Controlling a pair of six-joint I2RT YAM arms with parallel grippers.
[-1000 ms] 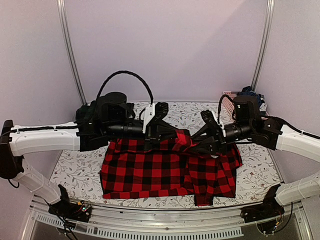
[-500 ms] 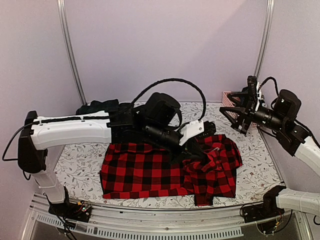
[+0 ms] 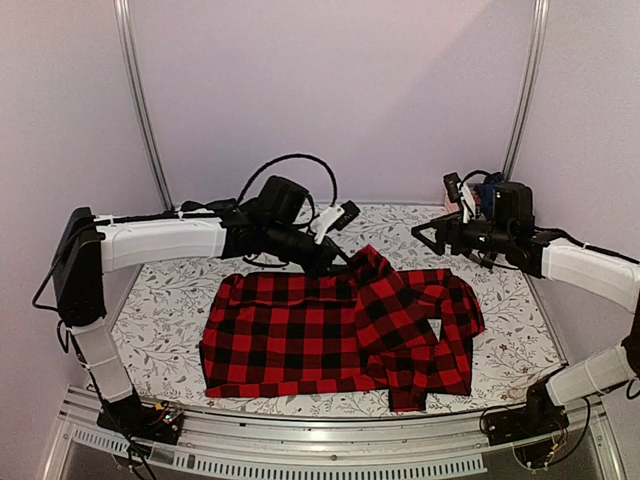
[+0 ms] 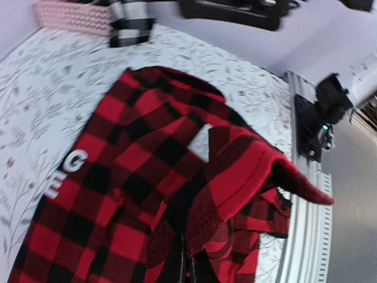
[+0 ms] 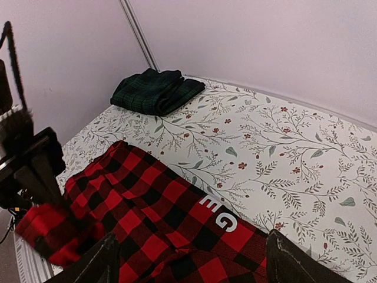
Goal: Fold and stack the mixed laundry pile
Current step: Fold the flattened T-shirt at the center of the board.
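A folded dark green tartan piece (image 5: 156, 91) lies at the table's (image 3: 160, 330) far left corner. The left gripper (image 3: 338, 262) has its jaws clenched on a raised fold of the red-and-black checked flannel shirt (image 3: 320, 335), spread mid-table. The right gripper (image 3: 432, 238) hovers apart, jaws released.

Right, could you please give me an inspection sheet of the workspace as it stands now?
Surface: leaf-patterned tablecloth, lying flat.
Job's things: red-and-black checked shirt spread out, right side folded over; green tartan piece folded in the far left corner.
Clutter: pink basket at the far right corner.
Grippers: left pincer shut on the shirt; right pincer open, empty, raised at the far right.
Cables: black cable loops above the left arm.
Surroundings: plain walls, metal posts.
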